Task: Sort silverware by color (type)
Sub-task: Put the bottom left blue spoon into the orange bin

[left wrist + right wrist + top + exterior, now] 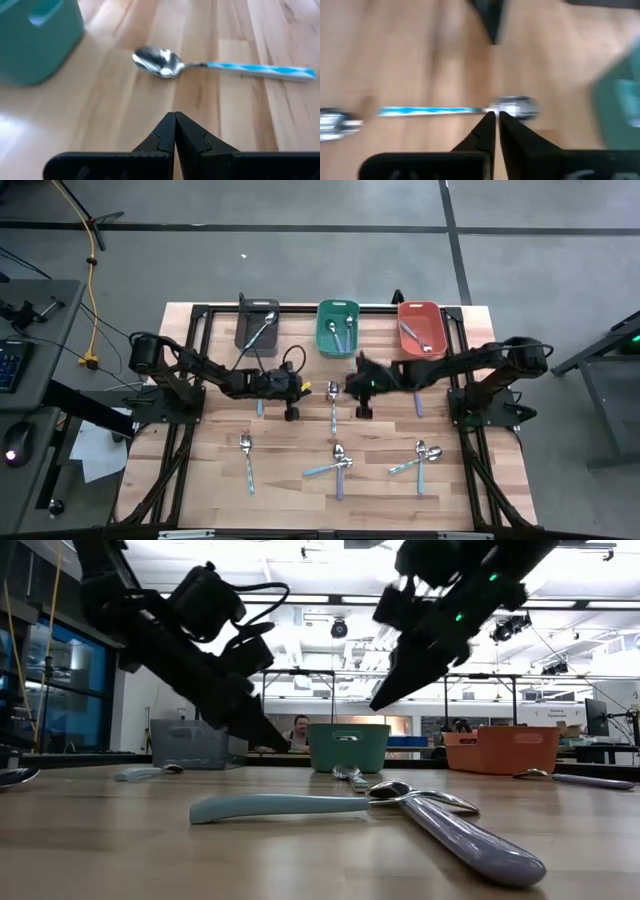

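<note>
Several spoons lie flat on the wooden table (200,480). One with a light-blue handle (333,406) lies between my two grippers. Others lie nearer the front: one alone (247,461), a crossed pair (336,465) and another pair (420,458). My left gripper (292,414) is shut and empty, left of the middle spoon (165,62). My right gripper (363,412) hangs above the table right of that spoon (425,111), its fingers all but together and empty. In the low view both grippers (285,747) (374,705) are clear of the tabletop.
Three bins stand along the far edge: dark grey (246,338), teal (338,352) and orange (421,354), each with spoons inside. Two more handles lie near the arms (260,408) (418,402). A black frame runs around the table. A person shows in the room behind (299,730).
</note>
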